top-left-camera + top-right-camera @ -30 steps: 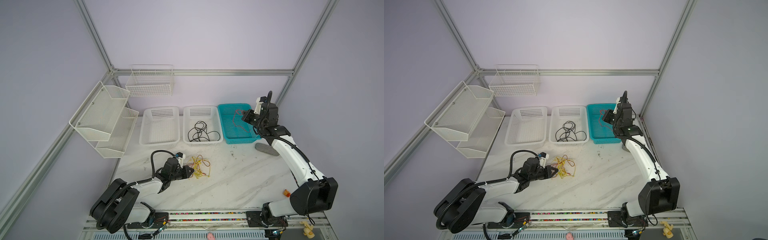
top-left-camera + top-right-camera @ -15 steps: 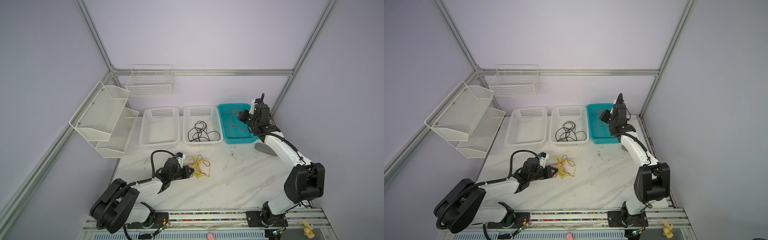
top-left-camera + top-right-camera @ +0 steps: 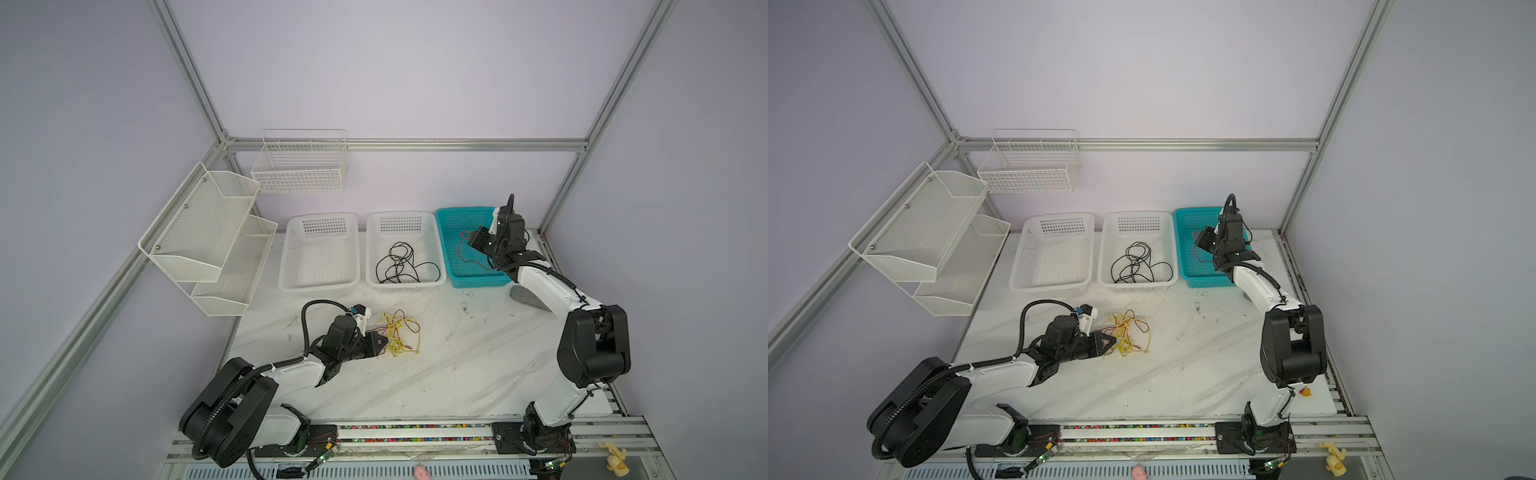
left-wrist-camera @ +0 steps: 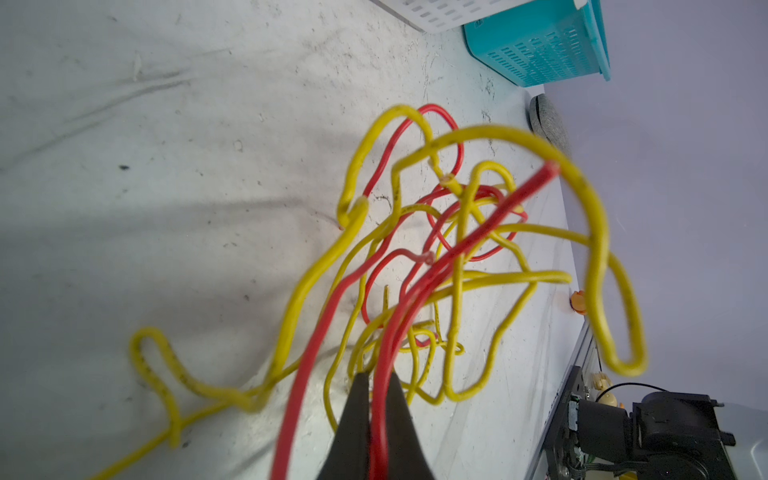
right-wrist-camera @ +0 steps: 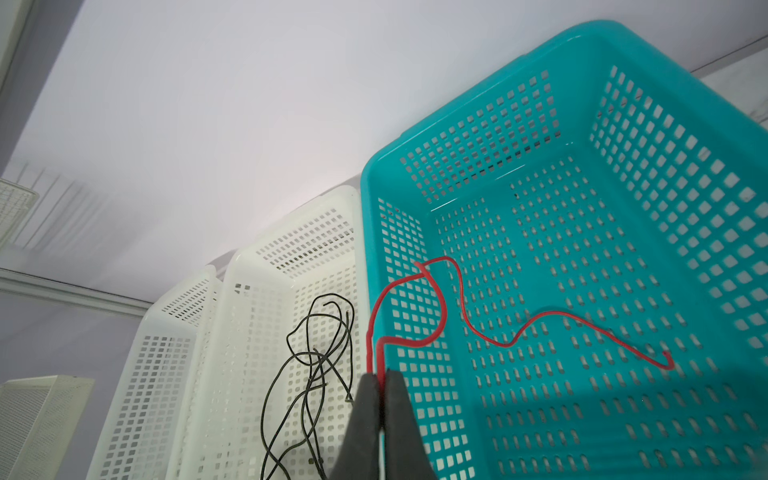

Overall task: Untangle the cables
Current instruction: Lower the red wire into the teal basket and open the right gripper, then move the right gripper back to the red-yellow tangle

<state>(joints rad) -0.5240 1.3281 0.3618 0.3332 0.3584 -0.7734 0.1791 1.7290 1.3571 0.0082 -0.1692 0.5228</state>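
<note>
A tangle of yellow and red cables (image 3: pixel 397 334) (image 3: pixel 1127 334) lies on the marble table. My left gripper (image 3: pixel 384 341) (image 3: pixel 1113 343) sits at the tangle's left edge. In the left wrist view it (image 4: pixel 378 380) is shut on a red cable (image 4: pixel 415 299) that runs up out of the tangle. My right gripper (image 3: pixel 467 237) (image 3: pixel 1200 239) hovers over the teal basket (image 3: pixel 478 283) (image 5: pixel 602 31). It (image 5: pixel 381 374) is shut on another red cable (image 5: pixel 540 316), whose free length lies inside that basket. A long black cable (image 3: pixel 401 264) (image 5: pixel 316 374) rests in the middle white basket (image 3: pixel 403 286).
A white basket (image 3: pixel 318 287) with nothing in it stands left of the middle one. White mesh shelves (image 3: pixel 208 232) and a wire basket (image 3: pixel 299 166) hang on the left and back walls. A grey flat object (image 3: pixel 525 296) lies under the right arm.
My right gripper has moved left over the teal basket with its red cable, and that arm's elbow has swung back and down. The left arm and the tangle have not moved.
</note>
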